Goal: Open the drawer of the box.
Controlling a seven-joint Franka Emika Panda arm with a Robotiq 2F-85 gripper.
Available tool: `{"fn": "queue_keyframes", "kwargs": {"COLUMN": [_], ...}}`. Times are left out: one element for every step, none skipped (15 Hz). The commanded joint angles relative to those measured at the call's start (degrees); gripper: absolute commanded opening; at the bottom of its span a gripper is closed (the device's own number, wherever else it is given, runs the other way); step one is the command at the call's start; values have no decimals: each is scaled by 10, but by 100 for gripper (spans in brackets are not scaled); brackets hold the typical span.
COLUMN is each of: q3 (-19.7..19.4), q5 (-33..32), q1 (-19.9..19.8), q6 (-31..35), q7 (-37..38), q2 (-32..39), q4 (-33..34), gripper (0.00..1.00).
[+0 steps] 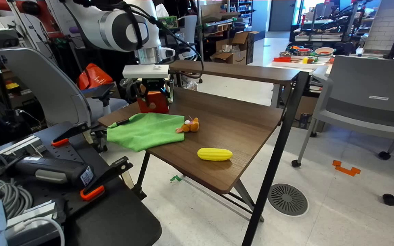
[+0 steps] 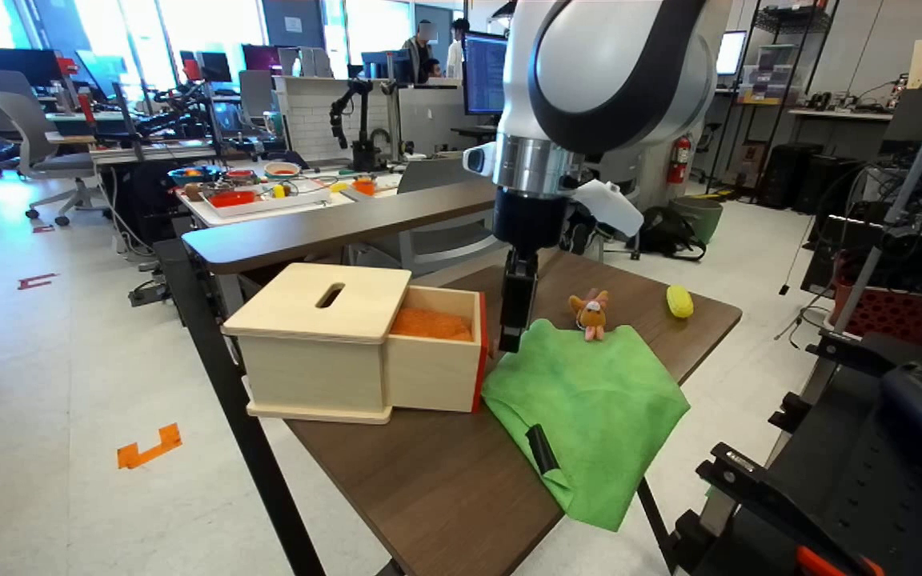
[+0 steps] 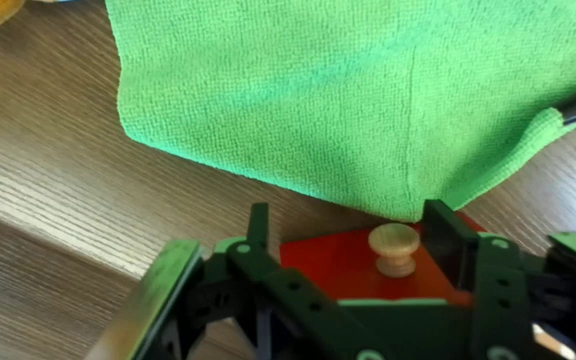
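Note:
The box (image 2: 309, 376) is pale wood with a slotted lid and stands on the brown table in an exterior view. Its drawer (image 2: 437, 376) is slid part way out, with orange material inside. The drawer's red front shows in an exterior view (image 1: 154, 105) and in the wrist view (image 3: 333, 262), with a round wooden knob (image 3: 394, 245). My gripper (image 3: 347, 212) is open, pointing down in front of the red panel. The knob lies between its fingers, closer to the right one, and neither finger grips it. In both exterior views the gripper (image 1: 154, 95) (image 2: 513, 340) is at the drawer front.
A green cloth (image 2: 589, 416) lies against the drawer's front, with a black object (image 2: 542, 450) on its edge. An orange plush toy (image 2: 591, 314) and a yellow corn-like object (image 2: 679, 302) are farther along the table. A raised shelf (image 2: 349, 224) runs behind the box.

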Motion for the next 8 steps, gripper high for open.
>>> {"fn": "queue_keyframes", "kwargs": {"q3": [11, 13, 23, 33, 50, 68, 93, 45], "q5": [14, 16, 22, 30, 44, 60, 83, 61], "q1": [-17, -19, -26, -34, -45, -58, -74, -32], "q6": [-20, -21, -20, -19, -12, -9, -26, -8], "q7": [-14, -14, -21, -28, -40, -57, -84, -50], "q2": [-20, -25, -34, -42, -56, -68, -83, -38], "q4": [-11, -15, -21, -27, -40, -50, -60, -19], "gripper": [100, 100, 100, 100, 100, 100, 100, 100]}}
